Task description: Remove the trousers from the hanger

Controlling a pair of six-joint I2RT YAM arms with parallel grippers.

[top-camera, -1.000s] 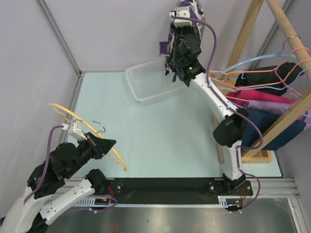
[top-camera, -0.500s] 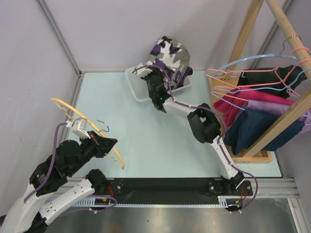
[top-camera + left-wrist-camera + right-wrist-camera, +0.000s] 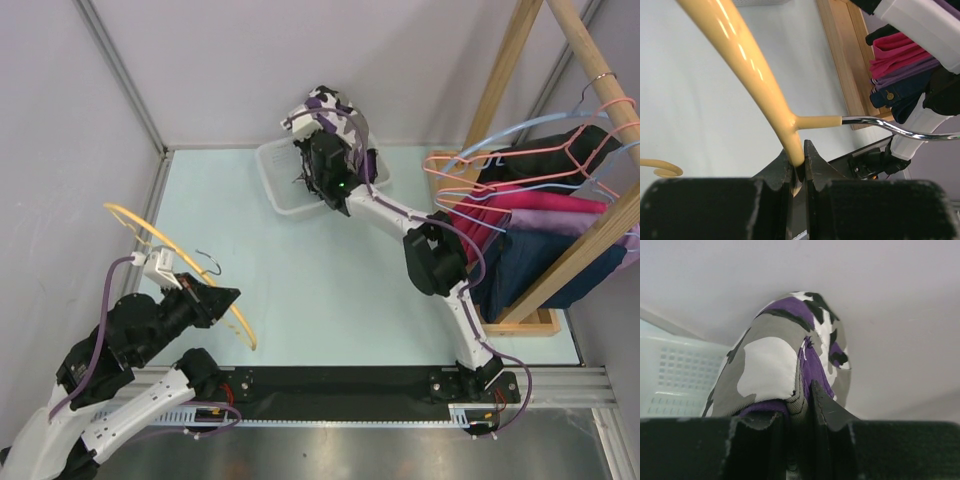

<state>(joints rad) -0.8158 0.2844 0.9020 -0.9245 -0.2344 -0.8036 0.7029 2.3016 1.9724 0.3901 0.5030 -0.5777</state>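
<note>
My left gripper (image 3: 222, 297) is shut on the yellow-orange hanger (image 3: 150, 233), which is bare, and holds it above the table's left side. In the left wrist view the hanger (image 3: 747, 60) runs up from between my shut fingers (image 3: 815, 162), with its metal hook (image 3: 890, 126) pointing right. My right gripper (image 3: 318, 170) is shut on the purple, black and white trousers (image 3: 327, 106) and holds them over the white basket (image 3: 280, 180) at the table's far edge. In the right wrist view the trousers (image 3: 775, 360) bulge out of the shut jaws, with the basket (image 3: 675, 375) behind at left.
A wooden rack (image 3: 570, 130) stands at the right with pink and light blue hangers (image 3: 520, 145) and pink, purple and navy garments (image 3: 540, 235). Grey walls close in the back and left. The pale table (image 3: 330, 290) lies between the two arms.
My right arm swung down and left with the trousers, from high against the back wall to just over the basket. The cloth bunched up. My left gripper and the hanger barely moved.
</note>
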